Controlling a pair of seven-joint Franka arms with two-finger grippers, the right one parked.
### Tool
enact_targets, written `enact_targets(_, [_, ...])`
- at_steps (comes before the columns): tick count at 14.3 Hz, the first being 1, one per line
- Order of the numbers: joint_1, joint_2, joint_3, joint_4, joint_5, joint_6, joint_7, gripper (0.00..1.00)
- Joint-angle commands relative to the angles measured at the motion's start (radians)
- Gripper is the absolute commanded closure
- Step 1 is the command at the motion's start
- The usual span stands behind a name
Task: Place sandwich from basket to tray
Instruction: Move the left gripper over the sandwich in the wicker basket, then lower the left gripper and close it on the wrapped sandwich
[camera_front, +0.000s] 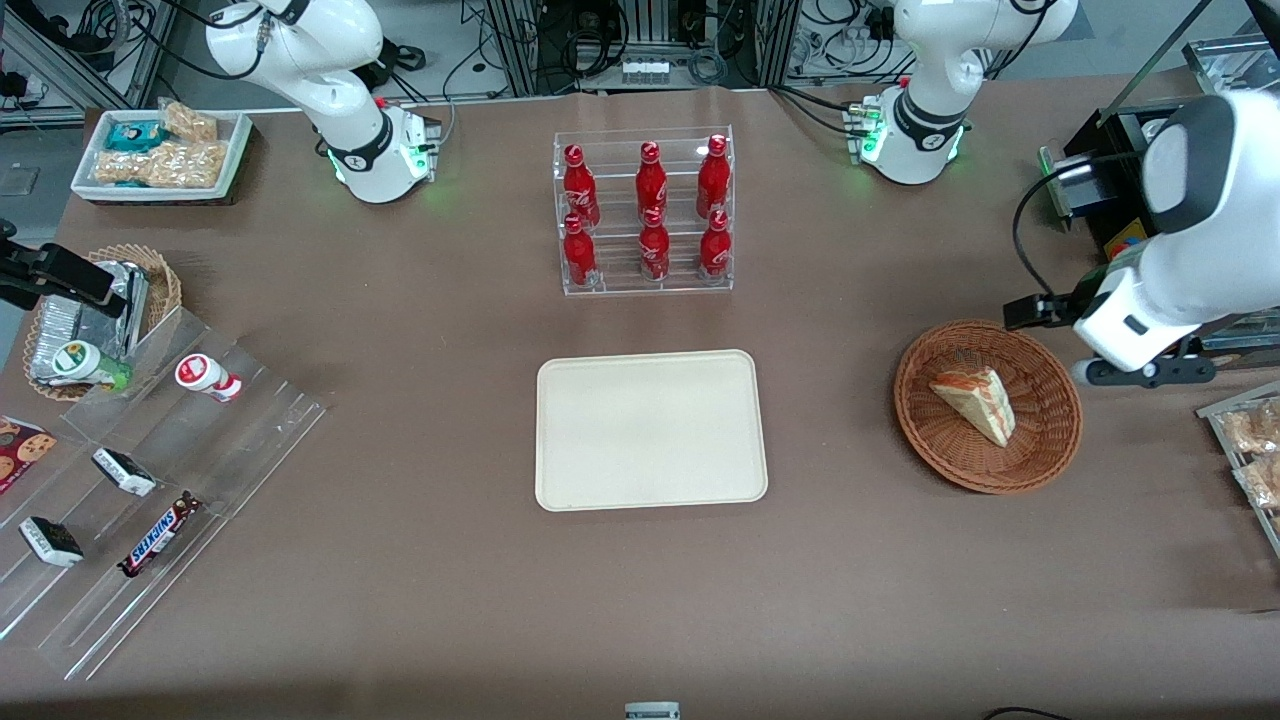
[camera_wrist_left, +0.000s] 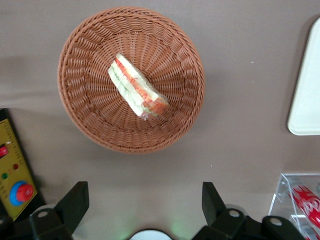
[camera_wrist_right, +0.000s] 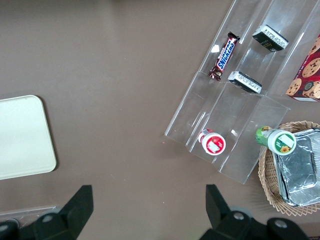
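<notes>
— What can't you make out?

— In the front view the working arm's white housing covers only part of the pincer (camera_wrist_left: 145, 200); the wrist view shows its two dark fingers (camera_wrist_left: 75, 200), spread wide apart and holding nothing. Both fingers are cut off at the frame edge, so their bases stay unseen. The pincer hangs above bare counter (camera_front: 400, 600) just beside the basket (camera_front: 1050, 440), toward the working arm's end.

— And the sandwich (camera_front: 976, 402)?

— It lies in the basket, a wrapped wedge resting on its side near the middle of the weave, touching no wall. Its filling layers show most clearly from the wrist camera.

— How much room is around things?

— The basket's rim is clear all round, with brown counter between it and the tray (camera_front: 560, 480). The tray is bare, its rounded corner just entering the wrist view. The rack of red bottles (camera_front: 646, 212) stands farther from the front camera than the tray, apart from it.
</notes>
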Motion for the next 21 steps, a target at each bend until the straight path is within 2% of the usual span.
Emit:
enact_targets(1, [-0.001,-0.03,0.007,-0.138,0.019,0.148,-0.037,0.0])
enact_targets(4, [-0.001,-0.023,0.008,-0.275,0.084,0.346,-0.157,0.0])
enact_targets(6, [-0.001,-0.019,0.008,-0.338,0.096,0.455,-0.257,0.0])
enact_targets(11, [-0.001,0.082,0.014,-0.35,0.095,0.603,-0.683,0.0])
enact_targets(15, [0.026,0.154,0.019,-0.355,0.079,0.724,-0.872,0.0])
enact_targets(18, [0.031,0.18,0.019,-0.388,0.076,0.785,-0.946,0.02])
enact_targets(19, [0.031,0.183,0.019,-0.398,0.073,0.785,-0.956,0.21])
enact_targets(21, [0.029,0.18,0.017,-0.396,0.069,0.773,-1.007,0.8])
